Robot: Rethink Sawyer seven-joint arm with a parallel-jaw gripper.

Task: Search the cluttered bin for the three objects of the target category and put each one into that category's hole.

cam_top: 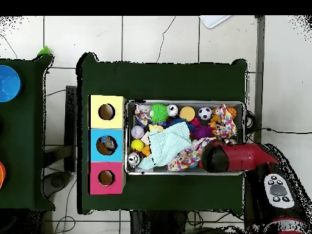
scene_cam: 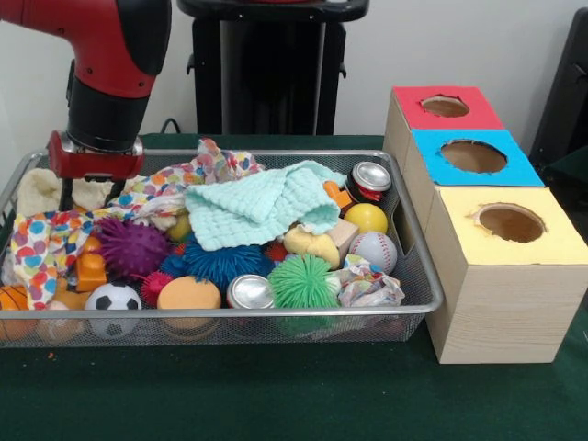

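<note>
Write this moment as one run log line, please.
arm: over bin far corner | gripper: above patterned cloth, open | holding: nothing seen | boxes: beside bin

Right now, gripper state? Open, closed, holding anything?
Gripper: open, nothing seen held; it sits low at the bin's end.

one wire bin (scene_cam: 418, 276), three hole boxes (scene_cam: 496, 266), two cans (scene_cam: 250, 292), several spiky balls (scene_cam: 303, 281), one baseball (scene_cam: 373, 250), one soccer ball (scene_cam: 113, 299), two cloths (scene_cam: 262, 207).
</note>
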